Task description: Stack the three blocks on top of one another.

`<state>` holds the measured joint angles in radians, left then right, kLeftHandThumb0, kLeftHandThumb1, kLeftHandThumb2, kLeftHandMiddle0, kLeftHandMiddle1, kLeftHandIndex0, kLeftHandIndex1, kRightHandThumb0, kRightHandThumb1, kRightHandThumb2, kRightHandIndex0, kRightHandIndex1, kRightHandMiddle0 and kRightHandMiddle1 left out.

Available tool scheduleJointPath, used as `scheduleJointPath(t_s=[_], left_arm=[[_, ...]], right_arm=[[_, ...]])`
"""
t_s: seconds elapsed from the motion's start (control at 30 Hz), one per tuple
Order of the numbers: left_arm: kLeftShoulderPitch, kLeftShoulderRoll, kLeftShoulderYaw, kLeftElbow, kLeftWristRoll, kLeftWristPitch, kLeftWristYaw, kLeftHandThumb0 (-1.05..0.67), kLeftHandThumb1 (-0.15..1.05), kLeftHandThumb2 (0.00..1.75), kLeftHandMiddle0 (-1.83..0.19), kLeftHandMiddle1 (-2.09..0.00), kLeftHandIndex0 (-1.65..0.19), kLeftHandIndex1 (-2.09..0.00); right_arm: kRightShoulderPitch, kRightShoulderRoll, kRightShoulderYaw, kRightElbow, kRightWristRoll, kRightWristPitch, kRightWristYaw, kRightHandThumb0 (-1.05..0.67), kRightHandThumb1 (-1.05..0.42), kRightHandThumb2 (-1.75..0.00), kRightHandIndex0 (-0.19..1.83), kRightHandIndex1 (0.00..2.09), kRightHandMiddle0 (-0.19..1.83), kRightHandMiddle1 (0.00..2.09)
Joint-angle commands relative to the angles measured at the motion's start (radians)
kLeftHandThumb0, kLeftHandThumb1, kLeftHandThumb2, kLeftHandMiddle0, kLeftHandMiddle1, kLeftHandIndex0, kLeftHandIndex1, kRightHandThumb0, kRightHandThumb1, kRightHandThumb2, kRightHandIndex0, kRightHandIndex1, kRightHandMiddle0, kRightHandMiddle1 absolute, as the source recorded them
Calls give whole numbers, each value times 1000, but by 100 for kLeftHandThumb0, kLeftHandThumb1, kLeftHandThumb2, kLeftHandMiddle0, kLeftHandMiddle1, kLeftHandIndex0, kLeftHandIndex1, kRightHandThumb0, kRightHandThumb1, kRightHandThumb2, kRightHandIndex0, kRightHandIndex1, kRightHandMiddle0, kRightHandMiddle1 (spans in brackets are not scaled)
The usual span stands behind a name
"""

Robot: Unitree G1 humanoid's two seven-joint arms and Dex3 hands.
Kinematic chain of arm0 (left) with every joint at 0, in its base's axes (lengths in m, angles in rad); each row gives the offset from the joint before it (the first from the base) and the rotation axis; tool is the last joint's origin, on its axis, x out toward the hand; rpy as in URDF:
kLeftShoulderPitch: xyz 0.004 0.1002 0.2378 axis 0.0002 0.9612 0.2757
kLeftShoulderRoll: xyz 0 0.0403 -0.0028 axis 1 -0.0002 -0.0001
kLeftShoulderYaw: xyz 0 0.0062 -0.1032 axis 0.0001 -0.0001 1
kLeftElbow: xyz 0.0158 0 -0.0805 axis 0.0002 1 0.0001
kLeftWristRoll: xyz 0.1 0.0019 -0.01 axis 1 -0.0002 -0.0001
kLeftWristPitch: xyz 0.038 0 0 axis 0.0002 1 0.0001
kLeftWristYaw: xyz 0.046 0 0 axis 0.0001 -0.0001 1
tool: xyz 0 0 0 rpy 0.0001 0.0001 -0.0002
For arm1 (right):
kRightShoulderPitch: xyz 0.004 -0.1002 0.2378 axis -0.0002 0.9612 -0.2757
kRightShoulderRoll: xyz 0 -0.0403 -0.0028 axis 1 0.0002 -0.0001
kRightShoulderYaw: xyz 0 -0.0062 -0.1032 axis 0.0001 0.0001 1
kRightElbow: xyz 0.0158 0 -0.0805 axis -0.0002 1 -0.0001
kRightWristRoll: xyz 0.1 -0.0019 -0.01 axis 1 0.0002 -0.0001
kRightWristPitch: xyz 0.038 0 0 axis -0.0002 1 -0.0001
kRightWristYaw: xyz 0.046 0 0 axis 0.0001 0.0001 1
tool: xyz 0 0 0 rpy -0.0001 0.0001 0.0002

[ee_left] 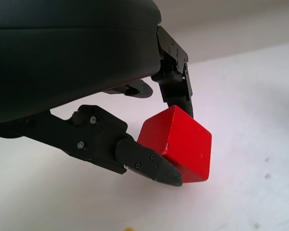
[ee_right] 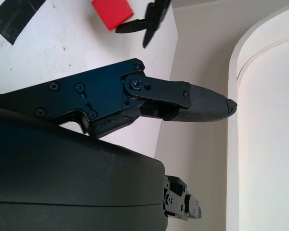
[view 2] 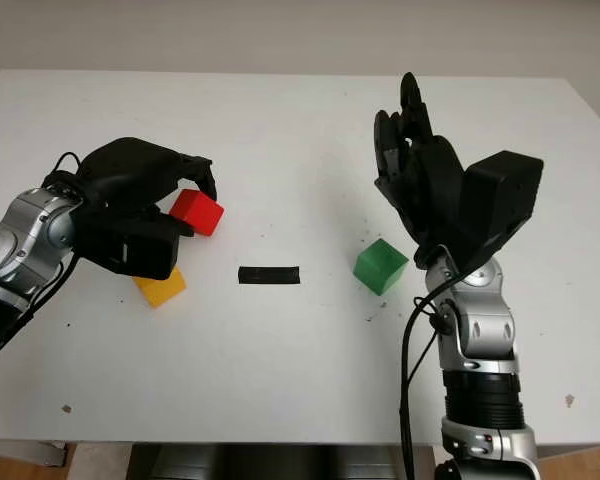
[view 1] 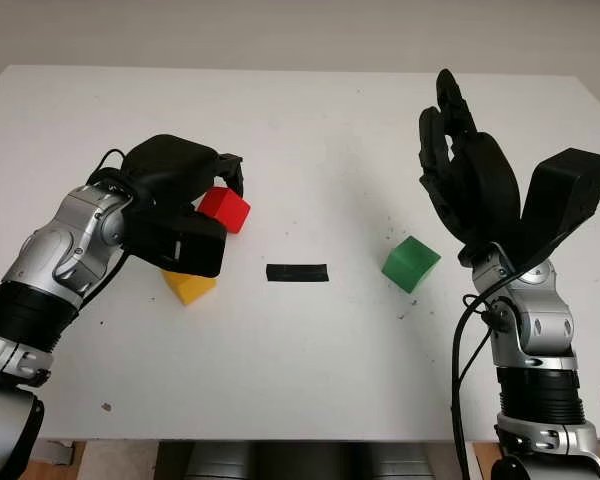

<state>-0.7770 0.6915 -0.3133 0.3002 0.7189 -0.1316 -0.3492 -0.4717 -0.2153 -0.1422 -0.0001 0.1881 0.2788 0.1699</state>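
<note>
My left hand (view 1: 218,196) is shut on the red block (view 1: 225,209) left of the table's centre. In the left wrist view its fingers (ee_left: 151,166) pinch the red block (ee_left: 183,142) from two sides. The yellow block (view 1: 189,286) sits on the table just below and in front of that hand, partly hidden by the palm. The green block (view 1: 411,263) stands alone on the table right of centre. My right hand (view 1: 452,150) is open and held about level above the table, just right of and behind the green block.
A short strip of black tape (view 1: 297,272) lies flat between the yellow and green blocks. The white table (view 1: 300,110) stretches bare behind the blocks, and its front edge (view 1: 280,438) runs close to my arms.
</note>
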Motion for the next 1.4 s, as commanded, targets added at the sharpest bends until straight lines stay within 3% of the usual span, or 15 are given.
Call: scheduleJointPath(t_s=[0.0, 0.43, 0.87, 1.1, 1.37], left_arm=[[-2, 11, 34, -48, -28, -1, -14, -34, 99, 5, -35, -5, -34, -129], [11, -35, 49, -167, -198, -6, -164, -37, 99, 5, -31, -4, -31, -143], [88, -190, 37, -196, -353, 71, -221, -39, 98, 5, -27, -4, -33, -150], [208, -264, 44, -234, -326, 117, -111, -40, 100, 6, -27, -5, -27, -164], [314, -325, 10, -330, -179, 263, 7, -37, 102, 6, -24, -4, -24, -157]], right_arm=[[0, -3, 3, -12, -5, -10, 0, -75, -105, -57, -19, 0, -19, 0], [-3, 9, 10, -25, -16, -4, -20, -74, -105, -57, -19, 0, -19, 0], [11, 11, 12, -41, -8, 2, -30, -74, -105, -57, -19, 0, -19, 0], [18, 15, 11, -52, -8, 12, -40, -74, -105, -56, -19, 0, -19, 0], [20, 15, 12, -53, -4, 13, -38, -73, -105, -55, -19, 0, -19, 0]])
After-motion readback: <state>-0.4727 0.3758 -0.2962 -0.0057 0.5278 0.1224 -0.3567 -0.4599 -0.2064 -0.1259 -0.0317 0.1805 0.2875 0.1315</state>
